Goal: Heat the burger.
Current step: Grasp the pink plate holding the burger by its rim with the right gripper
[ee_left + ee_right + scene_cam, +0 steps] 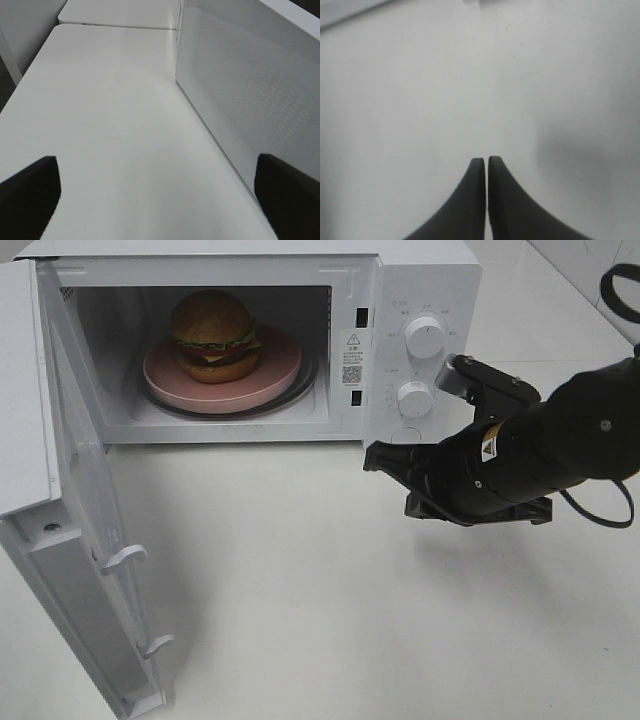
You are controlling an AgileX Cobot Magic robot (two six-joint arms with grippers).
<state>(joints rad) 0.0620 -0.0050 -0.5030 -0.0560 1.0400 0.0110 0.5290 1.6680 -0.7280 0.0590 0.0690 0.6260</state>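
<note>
Burger (213, 335) sits on pink plate (280, 375), slightly left of the plate's middle, inside microwave (425, 280) cavity; door (70, 490) stands wide open on the cavity's left side; right gripper (486, 161) pressed together, empty, over table (300, 590) in front of lower knob (414, 397); left gripper (157, 192) spread wide, holding nothing, over table beside perforated white panel (240, 100).

The burger (213, 335) sits on a pink plate (285, 362) inside the microwave (425, 275) (door (75, 490) open); right gripper (373, 457) hovers at its 4 o'clock.
</note>
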